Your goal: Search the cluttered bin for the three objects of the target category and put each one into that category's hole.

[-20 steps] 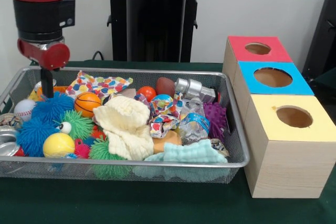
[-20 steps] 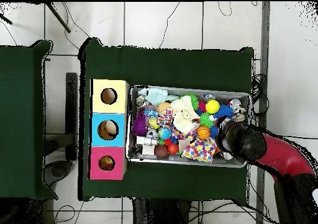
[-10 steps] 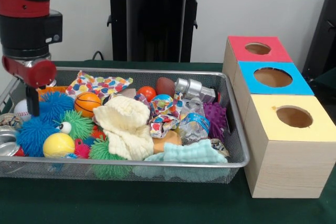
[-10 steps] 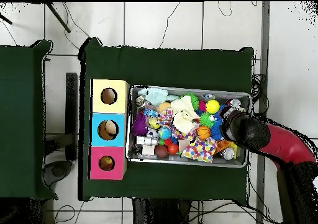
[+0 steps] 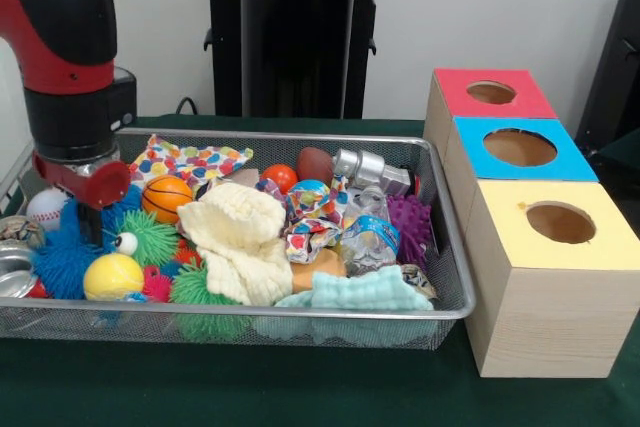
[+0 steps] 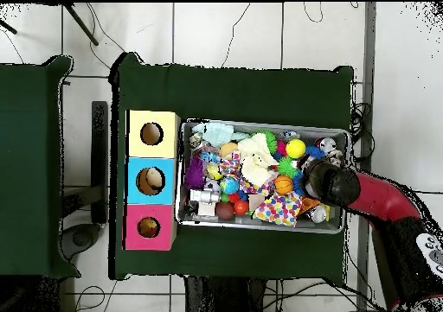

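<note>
— Inspector: Pincer position and state?

— Operator: I see the pincer (image 5: 95, 232) low in the wire bin (image 5: 440, 309), down among the blue spiky balls (image 5: 62, 252); I cannot tell whether it is open or closed; nothing visibly gripped.

— Inspector: Task items?

— Operator: Pale yellow plush (image 5: 240, 242) lies well to camera-right of the pincer, mid-bin; red-topped hole (image 5: 491, 93) stands outside the bin, far from the pincer, beyond the blue-topped box (image 5: 520, 148).

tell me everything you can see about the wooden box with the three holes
The wooden box is a long light-wood block standing on the green tablecloth, close beside the wire bin. Its top has three painted squares, each with a round hole: red farthest from the camera, blue in the middle, yellow nearest. Nothing rests on it.
</note>
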Controlling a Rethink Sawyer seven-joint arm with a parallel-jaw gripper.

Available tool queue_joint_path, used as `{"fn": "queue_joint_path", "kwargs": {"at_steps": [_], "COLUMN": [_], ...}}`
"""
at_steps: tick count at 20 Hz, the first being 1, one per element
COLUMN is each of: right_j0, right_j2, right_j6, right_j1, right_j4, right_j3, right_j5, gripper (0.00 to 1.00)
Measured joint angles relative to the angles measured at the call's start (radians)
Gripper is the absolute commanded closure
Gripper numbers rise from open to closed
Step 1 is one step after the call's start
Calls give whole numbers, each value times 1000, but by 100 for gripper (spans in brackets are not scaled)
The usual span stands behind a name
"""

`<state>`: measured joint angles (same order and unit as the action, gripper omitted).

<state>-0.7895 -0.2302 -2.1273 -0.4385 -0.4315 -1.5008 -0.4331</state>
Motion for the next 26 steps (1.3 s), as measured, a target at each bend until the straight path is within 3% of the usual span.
{"fn": "queue_joint_path", "kwargs": {"at_steps": [8,17,26], "right_j0": [0,30,149], "right_j2": [-5,13,91], "right_j6": [0,0,-12], "right_j1": [82,86,43], "right_j4": [-17,-17,66], "right_j3": [48,60,-36], "right_j5": [42,57,139], "gripper": [100,100,100]}}
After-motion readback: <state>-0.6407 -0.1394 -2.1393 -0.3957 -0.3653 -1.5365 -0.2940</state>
